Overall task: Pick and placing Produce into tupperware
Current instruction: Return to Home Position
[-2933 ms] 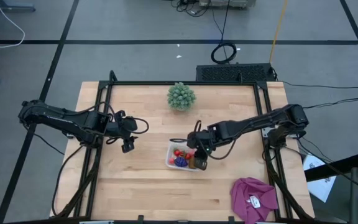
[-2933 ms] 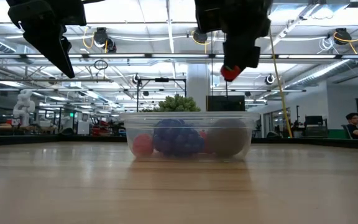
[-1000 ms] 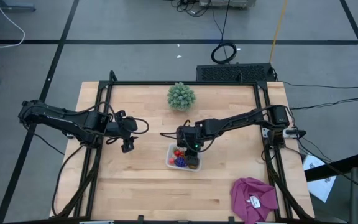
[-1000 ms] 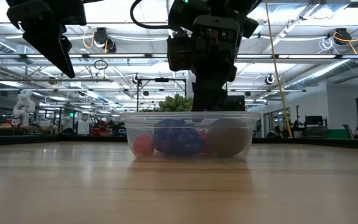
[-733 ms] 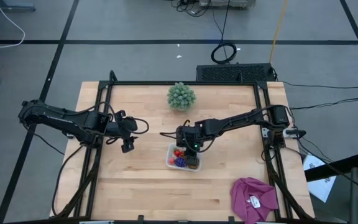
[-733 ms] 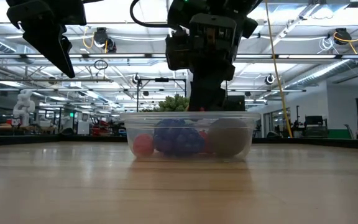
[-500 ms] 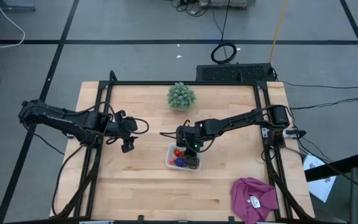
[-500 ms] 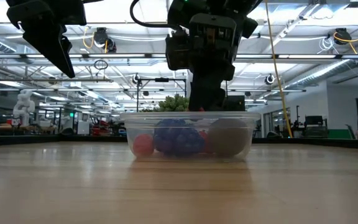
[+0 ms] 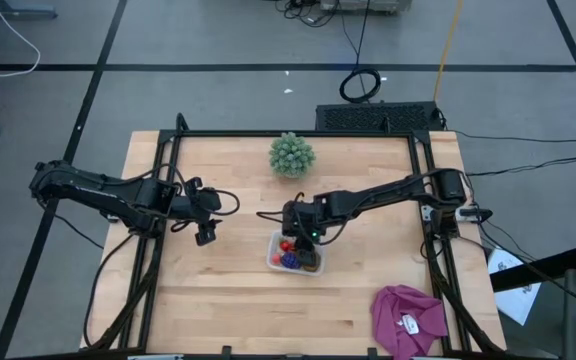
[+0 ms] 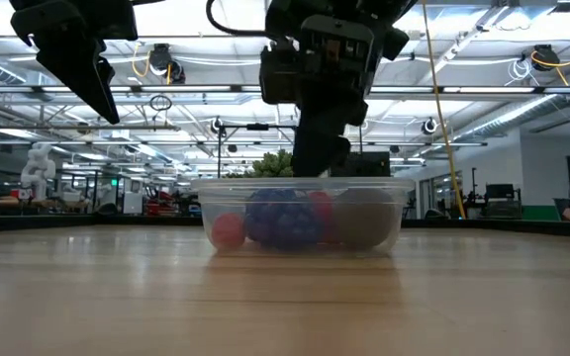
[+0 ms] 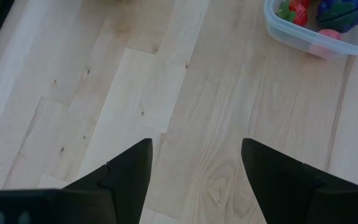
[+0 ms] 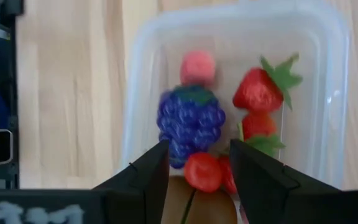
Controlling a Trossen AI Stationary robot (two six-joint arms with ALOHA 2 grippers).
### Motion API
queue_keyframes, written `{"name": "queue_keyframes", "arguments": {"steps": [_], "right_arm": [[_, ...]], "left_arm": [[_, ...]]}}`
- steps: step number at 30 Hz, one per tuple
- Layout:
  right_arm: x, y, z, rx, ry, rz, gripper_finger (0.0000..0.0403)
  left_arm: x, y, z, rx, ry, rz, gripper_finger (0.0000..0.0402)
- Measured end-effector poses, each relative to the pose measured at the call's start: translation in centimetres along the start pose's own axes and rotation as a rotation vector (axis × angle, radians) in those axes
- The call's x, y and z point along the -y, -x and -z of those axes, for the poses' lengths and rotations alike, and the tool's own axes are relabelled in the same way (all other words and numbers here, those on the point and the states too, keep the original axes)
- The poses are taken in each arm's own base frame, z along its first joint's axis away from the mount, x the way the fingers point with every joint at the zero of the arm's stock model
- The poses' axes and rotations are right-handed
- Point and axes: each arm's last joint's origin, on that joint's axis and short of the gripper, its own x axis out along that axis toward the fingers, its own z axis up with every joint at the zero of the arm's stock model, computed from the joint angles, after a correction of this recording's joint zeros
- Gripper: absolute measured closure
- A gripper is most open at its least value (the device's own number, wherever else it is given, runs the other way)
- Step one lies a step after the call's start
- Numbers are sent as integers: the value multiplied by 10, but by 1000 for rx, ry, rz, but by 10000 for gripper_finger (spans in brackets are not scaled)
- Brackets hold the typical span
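Observation:
The clear tupperware (image 9: 277,262) stands mid-table and holds the produce. In it are a purple grape cluster (image 12: 190,121), a pink piece (image 12: 197,67), two strawberries (image 12: 263,90) and a brown kiwi (image 10: 362,220). My right gripper (image 12: 199,149) hovers open just above the tupperware, slanting down. Another red strawberry (image 12: 202,171) lies between its fingers, apart from both, on the other produce. My left gripper (image 9: 206,236) hangs open over bare wood, left of the tupperware (image 11: 291,37).
A green spiky ball (image 9: 292,155) sits near the table's far edge. A magenta cloth (image 9: 408,318) lies at the near right corner. Black frame rails (image 9: 158,200) run along the table's left, right and far sides. Bare wood lies between the left gripper and the tupperware.
My right gripper has opened above the tupperware and let go of the red strawberry. The strawberry has dropped a little and now lies on the other produce inside. The gripper has also moved down and sideways.

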Motion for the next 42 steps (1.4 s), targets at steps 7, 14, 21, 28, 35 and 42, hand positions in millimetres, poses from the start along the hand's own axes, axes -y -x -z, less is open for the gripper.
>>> {"name": "queue_keyframes", "arguments": {"steps": [7,14,21,28,35,42], "right_arm": [[-10,21,-6,86,83,-22,243],[-15,48,1,85,69,88,243],[-10,73,33,-157,-107,289,258],[-8,86,48,-257,-177,405,270],[-8,88,48,-265,-97,396,271],[-5,114,53,-207,-46,575,271]], "left_arm": [[0,0,0,1,1,0,149],[0,0,-1,8,3,3,149],[0,0,-1,7,2,3,149],[0,0,-1,7,-27,3,149],[0,3,-7,94,-114,-8,149],[-20,49,-11,323,-45,-51,149]]}}
